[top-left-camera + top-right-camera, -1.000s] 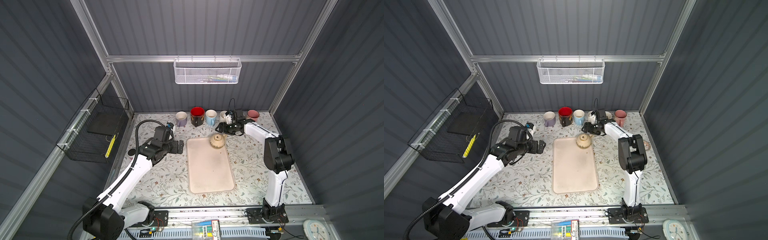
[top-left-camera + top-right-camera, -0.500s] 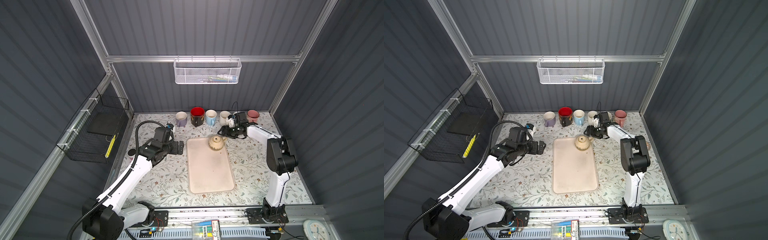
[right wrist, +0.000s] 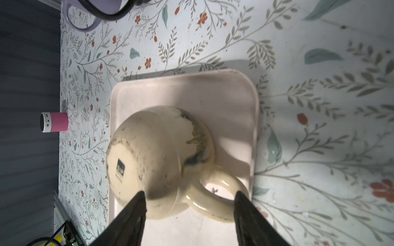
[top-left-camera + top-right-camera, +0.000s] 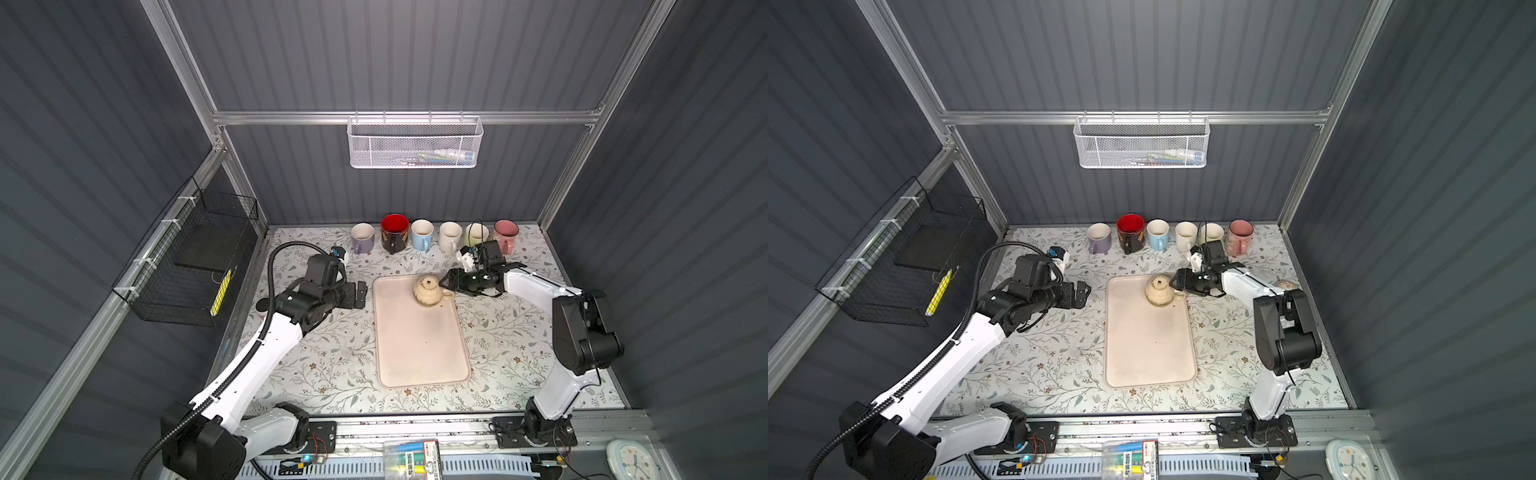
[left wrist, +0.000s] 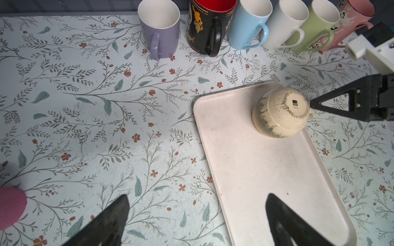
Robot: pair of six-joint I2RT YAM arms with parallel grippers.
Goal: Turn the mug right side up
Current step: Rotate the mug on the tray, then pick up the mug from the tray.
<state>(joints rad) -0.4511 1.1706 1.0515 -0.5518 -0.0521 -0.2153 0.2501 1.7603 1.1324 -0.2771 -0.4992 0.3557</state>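
Observation:
A cream mug (image 4: 427, 291) (image 4: 1158, 291) stands upside down, base up, at the far right corner of the pale tray (image 4: 419, 353) (image 4: 1148, 353). Its handle points right, toward my right gripper (image 4: 446, 286) (image 4: 1177, 282). In the right wrist view the mug (image 3: 160, 153) fills the middle, and my right gripper (image 3: 190, 194) is open, one finger beside the mug's body and the other at the handle's outer edge. My left gripper (image 4: 360, 294) (image 5: 197, 197) hangs open and empty just left of the tray (image 5: 266, 170), well short of the mug (image 5: 279, 115).
Several upright mugs line the back wall, from purple (image 4: 362, 237) to pink (image 4: 506, 235). A small pink speaker (image 3: 54, 122) stands at the left table edge. A black wire basket (image 4: 187, 257) hangs on the left wall and a white one (image 4: 415, 143) on the back wall.
My right gripper has come from behind the mug round to its handle side and narrowed slightly. The mug has shifted a little toward the front. The left arm has not moved.

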